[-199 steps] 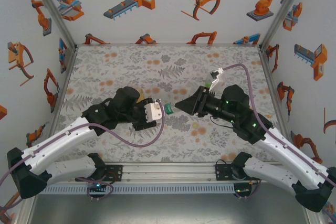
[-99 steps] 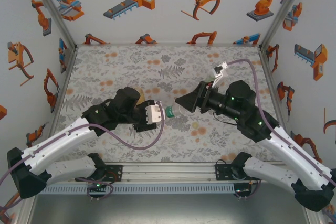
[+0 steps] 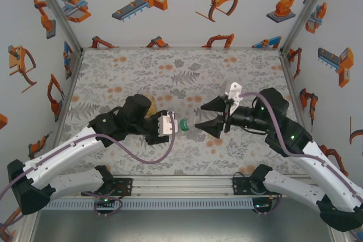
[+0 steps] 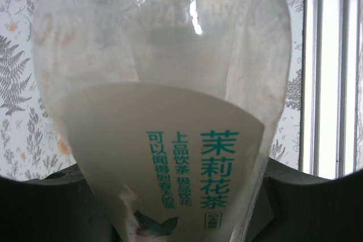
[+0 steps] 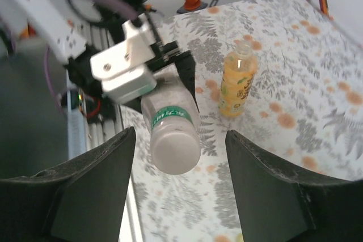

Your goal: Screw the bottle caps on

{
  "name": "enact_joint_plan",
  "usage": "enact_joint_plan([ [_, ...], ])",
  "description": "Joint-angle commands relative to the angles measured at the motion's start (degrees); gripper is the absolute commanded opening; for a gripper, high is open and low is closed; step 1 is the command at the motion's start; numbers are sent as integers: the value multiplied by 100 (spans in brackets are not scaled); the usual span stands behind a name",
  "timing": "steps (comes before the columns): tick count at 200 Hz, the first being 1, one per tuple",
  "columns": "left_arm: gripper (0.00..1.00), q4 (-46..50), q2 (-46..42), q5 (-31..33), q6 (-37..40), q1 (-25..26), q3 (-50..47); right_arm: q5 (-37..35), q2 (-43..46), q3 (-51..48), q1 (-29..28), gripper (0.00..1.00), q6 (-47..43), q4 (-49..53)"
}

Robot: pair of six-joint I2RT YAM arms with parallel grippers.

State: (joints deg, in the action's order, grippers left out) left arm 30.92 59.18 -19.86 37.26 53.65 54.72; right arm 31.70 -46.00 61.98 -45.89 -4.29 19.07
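At centre, left end effector (image 3: 174, 124) clamps clear bottle (image 5: 172, 130)

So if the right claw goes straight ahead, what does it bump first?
Most likely the clear bottle that the left gripper holds sideways. Its round end faces the right gripper, lined up between its open fingers. How big the gap is, the pictures don't settle.
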Motion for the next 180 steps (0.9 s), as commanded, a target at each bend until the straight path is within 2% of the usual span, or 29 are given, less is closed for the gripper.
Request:
enact_joint_plan([
  [1, 0, 41, -150, -449, 141, 23, -14, 1170, -24, 241, 10, 61, -2024, 542],
  [49, 0, 133, -71, -570, 150, 23, 56, 1315, -291, 424, 10, 60, -2465, 800],
  [124, 0, 151, -25, -574, 132, 23, 94, 1277, -298, 260, 12, 52, -2459, 783],
  [180, 0, 160, -25, -583, 136, 23, 94, 1220, -318, 163, 10, 52, -2436, 670],
])
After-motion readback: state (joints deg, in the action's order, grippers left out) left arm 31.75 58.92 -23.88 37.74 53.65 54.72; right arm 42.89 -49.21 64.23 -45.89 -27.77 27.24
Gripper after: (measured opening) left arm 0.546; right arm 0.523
